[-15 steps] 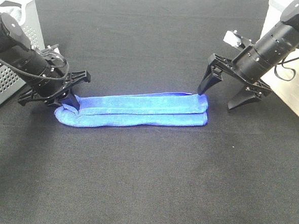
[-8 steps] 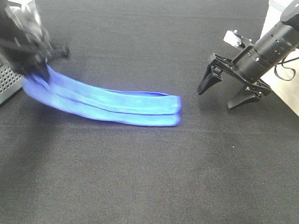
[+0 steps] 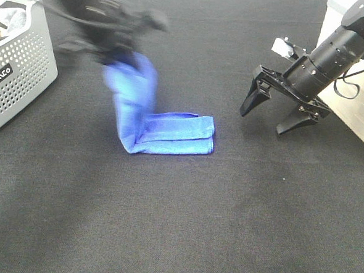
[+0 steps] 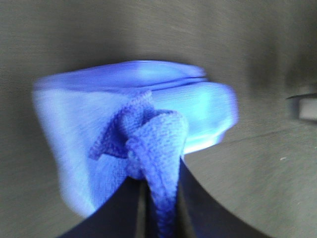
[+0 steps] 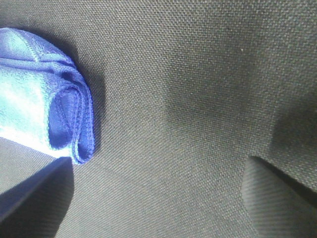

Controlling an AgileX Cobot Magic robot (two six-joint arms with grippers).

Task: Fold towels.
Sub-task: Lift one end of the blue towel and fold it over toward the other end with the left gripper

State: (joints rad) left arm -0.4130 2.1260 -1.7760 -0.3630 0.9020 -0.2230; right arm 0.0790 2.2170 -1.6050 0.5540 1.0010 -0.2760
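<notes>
Plausibly the towel point(image 3: 170, 134) lands crooked: left end effector point(image 4: 157, 198) clamped on only a bunched end, right end effector point(image 3: 262, 121) spread idle.

Fuzzy blue cloth towel point(image 3: 176, 135), matt black woven table cover point(image 3: 194, 236), perforated grey plastic basket point(image 3: 25, 65).
</notes>
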